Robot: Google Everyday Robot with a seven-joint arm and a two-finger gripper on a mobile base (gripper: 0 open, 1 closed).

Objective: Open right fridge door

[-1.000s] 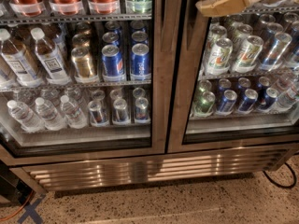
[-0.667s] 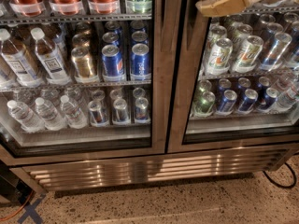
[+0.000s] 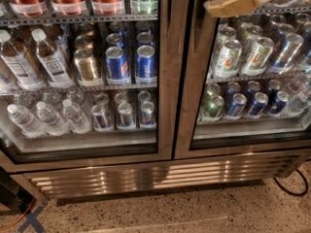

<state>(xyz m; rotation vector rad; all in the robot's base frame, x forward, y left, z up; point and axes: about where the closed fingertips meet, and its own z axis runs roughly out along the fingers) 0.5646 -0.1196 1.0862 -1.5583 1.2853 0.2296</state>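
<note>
Nothing has moved since a second ago: my gripper [image 3: 233,3] hangs at the top of the right fridge door [image 3: 185,101].
That door looks shut and stands tall, up and down, with soda cans [image 3: 243,57] behind its glass. It lies right behind my claw and runs down below it. My claw sits in front of the glass, just beside the steel edge next to the left fridge door [image 3: 164,81]. The claw is closed, but I cannot tell if it touches the door.
</note>
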